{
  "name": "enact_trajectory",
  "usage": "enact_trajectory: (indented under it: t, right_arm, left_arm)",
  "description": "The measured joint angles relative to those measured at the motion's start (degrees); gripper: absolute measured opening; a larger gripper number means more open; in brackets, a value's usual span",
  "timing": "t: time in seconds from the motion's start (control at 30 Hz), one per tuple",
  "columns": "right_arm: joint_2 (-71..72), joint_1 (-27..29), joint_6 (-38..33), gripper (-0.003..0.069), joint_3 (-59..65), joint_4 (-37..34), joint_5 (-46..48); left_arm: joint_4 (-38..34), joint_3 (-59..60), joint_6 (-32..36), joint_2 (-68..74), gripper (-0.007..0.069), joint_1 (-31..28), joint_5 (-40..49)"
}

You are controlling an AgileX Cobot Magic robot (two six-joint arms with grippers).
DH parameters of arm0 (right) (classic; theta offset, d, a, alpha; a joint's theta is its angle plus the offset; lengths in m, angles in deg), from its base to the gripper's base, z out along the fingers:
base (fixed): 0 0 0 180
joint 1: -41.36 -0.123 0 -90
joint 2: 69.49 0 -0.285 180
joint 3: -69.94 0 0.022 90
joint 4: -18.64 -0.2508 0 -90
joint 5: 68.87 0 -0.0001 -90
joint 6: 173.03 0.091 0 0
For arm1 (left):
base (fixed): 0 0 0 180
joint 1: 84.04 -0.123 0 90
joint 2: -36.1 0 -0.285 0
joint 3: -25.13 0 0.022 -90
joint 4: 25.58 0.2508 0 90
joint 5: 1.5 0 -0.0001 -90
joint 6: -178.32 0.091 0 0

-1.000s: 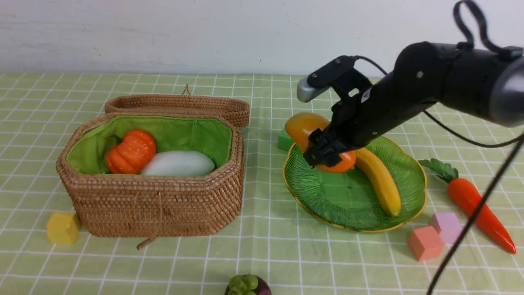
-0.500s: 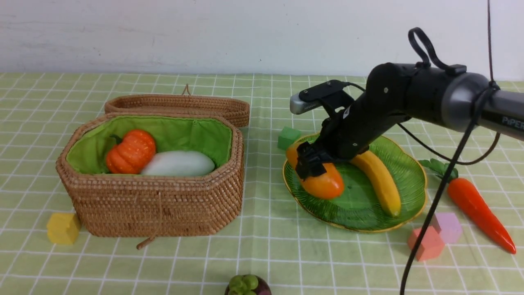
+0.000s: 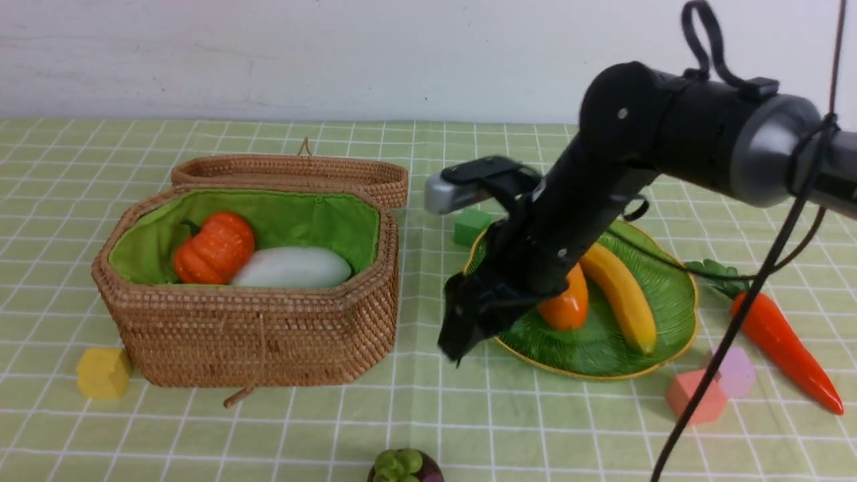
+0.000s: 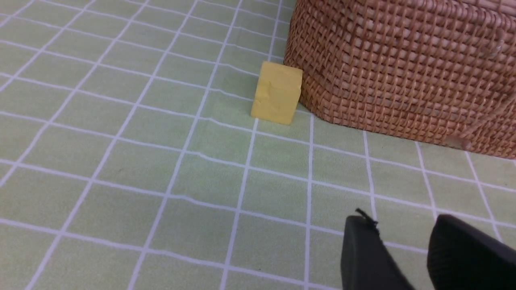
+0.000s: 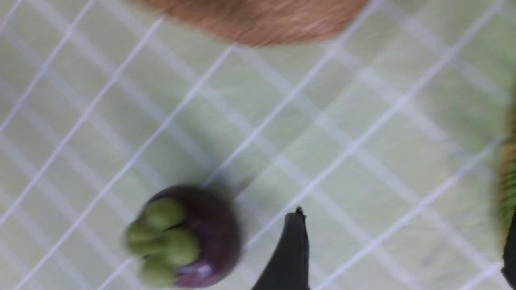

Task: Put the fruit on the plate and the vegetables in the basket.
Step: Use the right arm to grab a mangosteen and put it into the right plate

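The green glass plate [image 3: 673, 345] holds the yellow banana [image 3: 619, 294] and the orange mango [image 3: 566, 304], side by side. My right gripper [image 3: 462, 331] hangs open and empty just off the plate's left rim, over the cloth. In the right wrist view its fingers [image 5: 292, 249] stand wide apart, with the dark-purple mangosteen [image 5: 185, 237] beside them. That mangosteen [image 3: 405, 465] lies at the front table edge. The wicker basket [image 3: 254, 328] holds the pumpkin [image 3: 214, 248] and the white vegetable [image 3: 292, 268]. The carrot [image 3: 776, 341] lies right of the plate. My left gripper [image 4: 399, 225] is open, empty, low near the basket [image 4: 403, 68].
The basket's lid [image 3: 294, 171] lies open behind it. A yellow cube [image 3: 102, 371] sits at the basket's front left corner. A green cube [image 3: 472, 224] is behind the plate; a salmon cube [image 3: 696, 396] and a lilac cube [image 3: 736, 368] are at its front right.
My right gripper let go of the mango on the plate, then swung left and forward off the rim. The mango now rests against the banana. The left side has not moved.
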Motion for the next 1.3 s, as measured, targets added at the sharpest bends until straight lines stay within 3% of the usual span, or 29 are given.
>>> enact_trajectory:
  t: [0.33, 0.53, 0.8, 1.3]
  right_arm:
    - [0.11, -12.59, 5.41, 0.0625, 4.10, 3.87, -1.91]
    - [0.11, -13.93, 6.61, 0.0613, 4.10, 2.53, -2.86]
    - [0.11, -14.99, 11.71, 0.0638, 4.10, 11.69, -2.84]
    - [-7.42, -16.81, 12.63, 0.0635, 4.78, 8.37, -4.56]
  left_arm:
    - [0.00, 0.00, 0.00, 0.00, 0.0237, 0.00, 0.00]
    - [0.00, 0.00, 0.00, 0.00, 0.0237, 0.00, 0.00]
    - [0.00, 0.00, 0.00, 0.00, 0.0239, 0.00, 0.00]
    - [0.00, 0.00, 0.00, 0.00, 0.0239, 0.00, 0.00]
